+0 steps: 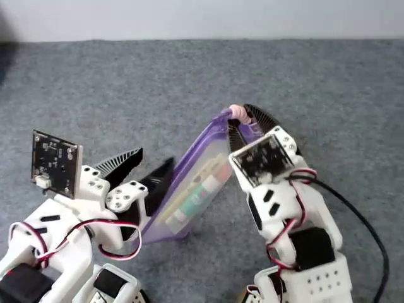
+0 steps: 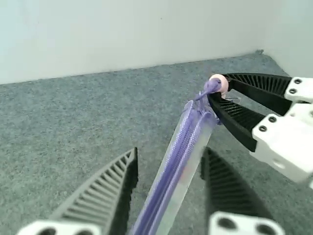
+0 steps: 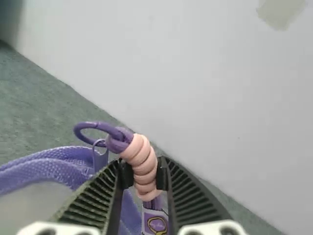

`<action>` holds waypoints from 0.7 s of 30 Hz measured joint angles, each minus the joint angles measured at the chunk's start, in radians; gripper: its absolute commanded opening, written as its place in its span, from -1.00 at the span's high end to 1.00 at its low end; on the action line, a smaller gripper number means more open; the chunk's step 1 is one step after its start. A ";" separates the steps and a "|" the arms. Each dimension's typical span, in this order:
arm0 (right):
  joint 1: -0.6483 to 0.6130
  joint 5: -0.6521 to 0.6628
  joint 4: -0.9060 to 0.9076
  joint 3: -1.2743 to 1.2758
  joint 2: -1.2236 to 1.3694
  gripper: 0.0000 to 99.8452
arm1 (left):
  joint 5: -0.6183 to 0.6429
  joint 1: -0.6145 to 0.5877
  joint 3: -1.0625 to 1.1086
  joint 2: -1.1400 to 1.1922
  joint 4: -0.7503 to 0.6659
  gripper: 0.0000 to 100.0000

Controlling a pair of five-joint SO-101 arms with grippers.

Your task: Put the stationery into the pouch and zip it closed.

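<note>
right gripper (image 3: 141, 167) is clamping the pink zip pull (image 3: 138, 149). left gripper (image 2: 170, 154) is straddling the pouch (image 1: 189, 183), jaws apart, pouch standing on edge. imo left should be pinching fabric firm, w/ right pulling straight along the pouch edge.

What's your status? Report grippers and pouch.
Right gripper shut on pink zip pull. Left gripper open, straddling pouch. Stationery inside, pouch up on edge.
</note>
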 measured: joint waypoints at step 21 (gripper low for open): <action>-0.072 0.029 0.031 0.002 -0.126 0.99 | 0.000 0.146 0.206 0.005 -0.173 0.64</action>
